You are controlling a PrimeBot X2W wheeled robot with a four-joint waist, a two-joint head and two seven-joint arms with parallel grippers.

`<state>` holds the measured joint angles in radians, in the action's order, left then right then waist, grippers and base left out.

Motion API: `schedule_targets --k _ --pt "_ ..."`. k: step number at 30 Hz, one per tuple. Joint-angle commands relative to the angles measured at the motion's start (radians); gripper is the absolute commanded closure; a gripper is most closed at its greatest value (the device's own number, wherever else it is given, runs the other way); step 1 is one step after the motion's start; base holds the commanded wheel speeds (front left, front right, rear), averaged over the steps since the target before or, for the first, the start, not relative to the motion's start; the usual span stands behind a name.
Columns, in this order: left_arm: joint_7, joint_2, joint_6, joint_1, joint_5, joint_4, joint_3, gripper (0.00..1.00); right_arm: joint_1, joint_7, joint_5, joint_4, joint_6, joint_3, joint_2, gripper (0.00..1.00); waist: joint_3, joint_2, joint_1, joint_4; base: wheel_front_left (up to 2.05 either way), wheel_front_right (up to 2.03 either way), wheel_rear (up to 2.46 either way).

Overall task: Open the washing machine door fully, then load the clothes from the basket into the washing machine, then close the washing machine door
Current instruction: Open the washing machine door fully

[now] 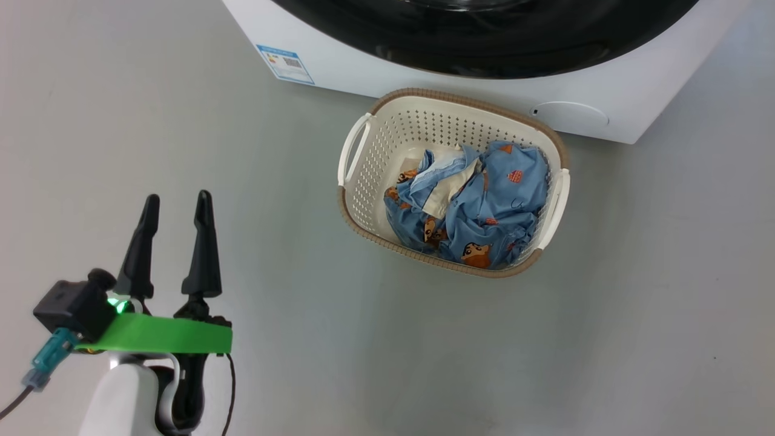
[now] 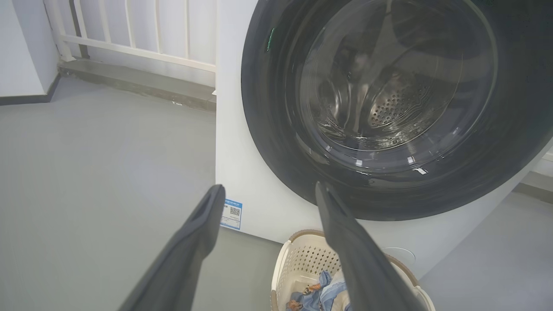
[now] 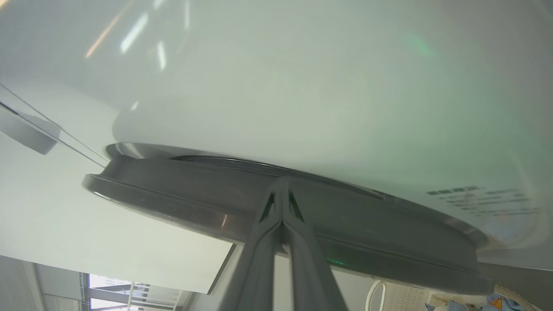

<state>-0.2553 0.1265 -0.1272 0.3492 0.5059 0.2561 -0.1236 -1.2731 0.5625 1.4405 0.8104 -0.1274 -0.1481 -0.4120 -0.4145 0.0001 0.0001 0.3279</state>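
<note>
Holds nothing in the left gripper [image 1: 177, 197], fingers spread wide, with the basket [image 1: 369, 194] of clothes [image 1: 484, 206] ahead to its right. Rests the right gripper [image 3: 281, 185], closed and empty, at the washing machine door [image 3: 173, 194] rim.

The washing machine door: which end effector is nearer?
Right. The right end effector, shut, is at the rim of the washing machine door; the left end effector, open, is over the floor, farther back.

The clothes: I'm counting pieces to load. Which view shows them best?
The head view: the clothes lie crumpled in the basket, seen whole from above. The left wrist view catches a blue bit at its bottom edge; the right wrist view, scraps in its bottom right corner.
</note>
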Motion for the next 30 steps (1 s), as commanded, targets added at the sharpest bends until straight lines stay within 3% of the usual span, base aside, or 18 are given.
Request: schedule_targets --k 1,17,30 --pt "-0.006 0.023 -0.003 0.019 0.007 -0.026 0.037 0.00 -0.030 0.006 -0.007 -0.018 -0.003 -0.001 0.002 1.00 -0.006 -0.0001 0.0000 0.006 0.00 0.00 0.00" --pt "-0.006 0.009 -0.003 0.031 0.015 -0.023 0.041 0.00 -0.082 0.036 -0.065 0.067 -0.003 -0.026 0.029 1.00 -0.035 -0.0001 0.0000 0.034 0.00 0.00 0.00" --pt "-0.006 0.014 -0.003 0.013 0.003 -0.012 0.055 0.00 0.015 0.108 -0.052 0.060 -0.003 -0.039 0.065 1.00 0.030 -0.0001 0.0000 0.013 0.00 0.00 0.00"
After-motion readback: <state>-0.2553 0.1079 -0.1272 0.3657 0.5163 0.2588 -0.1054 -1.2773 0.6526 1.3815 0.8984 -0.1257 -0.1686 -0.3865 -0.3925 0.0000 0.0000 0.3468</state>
